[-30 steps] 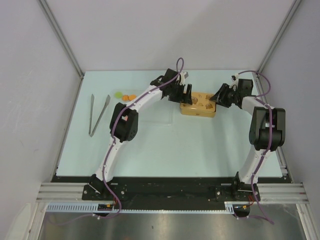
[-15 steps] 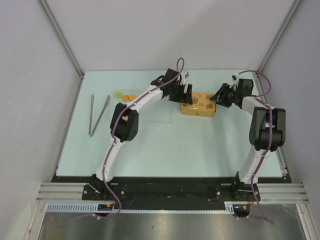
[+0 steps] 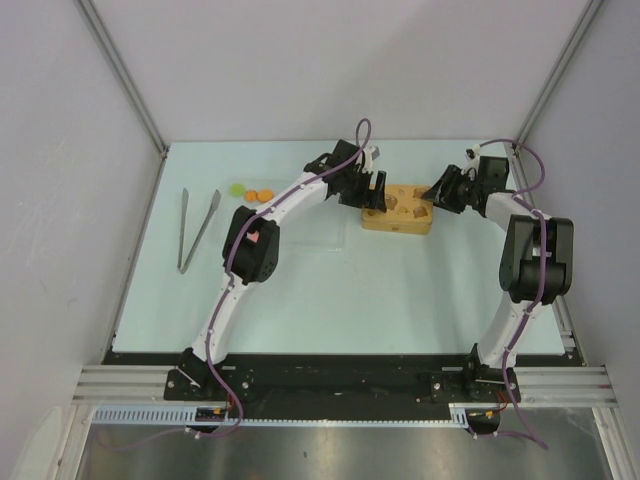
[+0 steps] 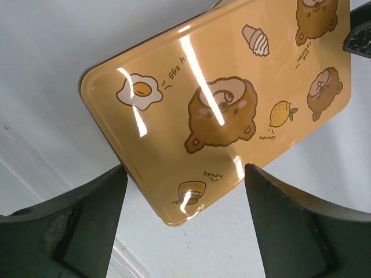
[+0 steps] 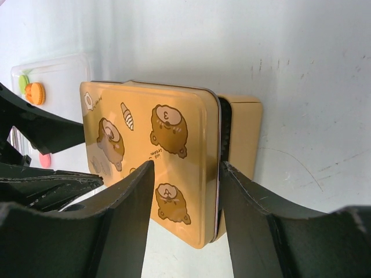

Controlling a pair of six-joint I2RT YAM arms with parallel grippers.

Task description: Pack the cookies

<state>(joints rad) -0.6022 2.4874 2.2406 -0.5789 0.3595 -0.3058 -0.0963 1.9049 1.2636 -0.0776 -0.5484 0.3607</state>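
The cookies lie left of the tin: green (image 3: 235, 188) and orange (image 3: 258, 194) discs, with a pink one (image 5: 44, 160) in the right wrist view. The yellow bear-print tin (image 3: 398, 210) sits at mid-back. Its lid (image 5: 156, 145) is offset from the base (image 5: 242, 139), with a dark gap between them. My left gripper (image 3: 373, 190) is open, its fingers straddling the lid's near corner (image 4: 174, 214) against its edges. My right gripper (image 3: 440, 195) hovers at the tin's right end, jaws half apart. One of its fingers (image 5: 130, 197) is over the lid's face; the other (image 5: 243, 197) is at the lid-base seam.
Metal tongs (image 3: 195, 232) lie at the left of the table. The cookies rest on a pale flat board (image 5: 64, 69). Grey walls and frame posts close in the table's back and sides.
The left gripper has edged slightly right toward the tin's left end. The right arm and the tin have also shifted slightly right.
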